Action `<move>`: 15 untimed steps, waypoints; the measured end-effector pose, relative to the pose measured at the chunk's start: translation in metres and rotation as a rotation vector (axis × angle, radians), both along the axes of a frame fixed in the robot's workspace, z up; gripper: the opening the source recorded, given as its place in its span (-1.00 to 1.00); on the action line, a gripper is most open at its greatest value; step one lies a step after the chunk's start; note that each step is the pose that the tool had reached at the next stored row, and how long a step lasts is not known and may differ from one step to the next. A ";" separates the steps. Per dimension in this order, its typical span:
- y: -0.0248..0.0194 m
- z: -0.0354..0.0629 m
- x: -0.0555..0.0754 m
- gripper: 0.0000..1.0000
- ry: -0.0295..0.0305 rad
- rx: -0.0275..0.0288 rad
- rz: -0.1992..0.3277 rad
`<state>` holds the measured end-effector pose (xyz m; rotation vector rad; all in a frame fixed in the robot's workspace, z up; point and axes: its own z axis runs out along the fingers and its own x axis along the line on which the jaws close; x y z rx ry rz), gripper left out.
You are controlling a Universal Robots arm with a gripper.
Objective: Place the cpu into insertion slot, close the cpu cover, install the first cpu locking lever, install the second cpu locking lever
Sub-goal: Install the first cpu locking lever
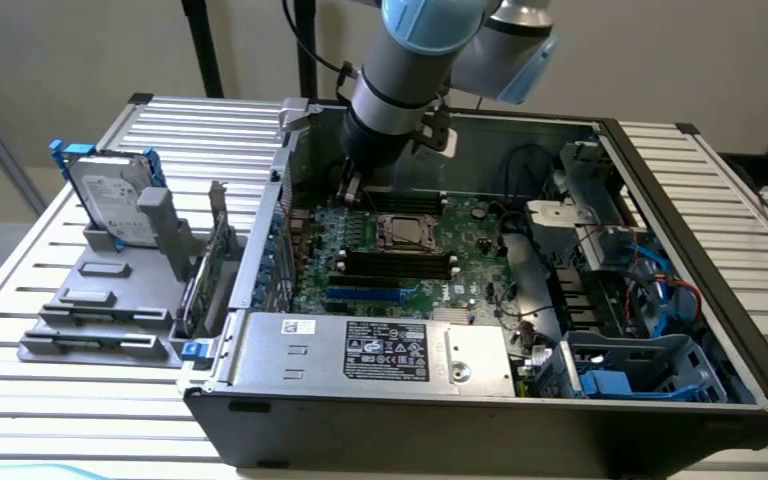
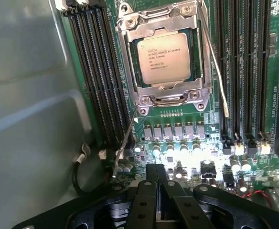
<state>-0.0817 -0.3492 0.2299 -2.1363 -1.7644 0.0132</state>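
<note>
The cpu (image 2: pixel 163 58) lies flat in the slot (image 2: pixel 136 62), printed face up. The cover (image 2: pixel 170 91) is down over it, framing the chip on all sides. Two thin wire levers start at the cover. The near lever (image 2: pixel 126 140) leaves the cover's corner closest to the tool (image 2: pixel 158 175) and slants out over the board (image 2: pixel 268 28) towards it. The far lever (image 2: pixel 216 67) runs along one side of the cover and ends past it, by the memory slots (image 2: pixel 240 71). The near lever is not latched; whether the far one is cannot be told. The tool hangs near the cover but apart from it, fingers pressed together with nothing between them, and close to the near lever's free end. The arm (image 1: pixel 398 90) reaches into the case (image 1: pixel 491 430) beyond the cover from the power supply (image 1: pixel 371 350); the case stands on the desk (image 1: pixel 704 200).
</note>
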 end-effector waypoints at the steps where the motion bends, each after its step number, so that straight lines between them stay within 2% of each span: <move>1: 0.0000 0.0002 0.000 -0.79 0.0004 0.0048 -0.009; 3: 0.0000 0.0003 -0.001 -0.79 0.0010 0.0116 -0.031; 12: 0.0000 0.0003 -0.001 -0.79 0.0013 0.0182 -0.155; 13: 0.0000 0.0003 -0.001 -0.79 0.0016 0.0206 -0.166; 15: 0.0000 0.0010 -0.001 -0.79 0.0034 0.0293 -0.185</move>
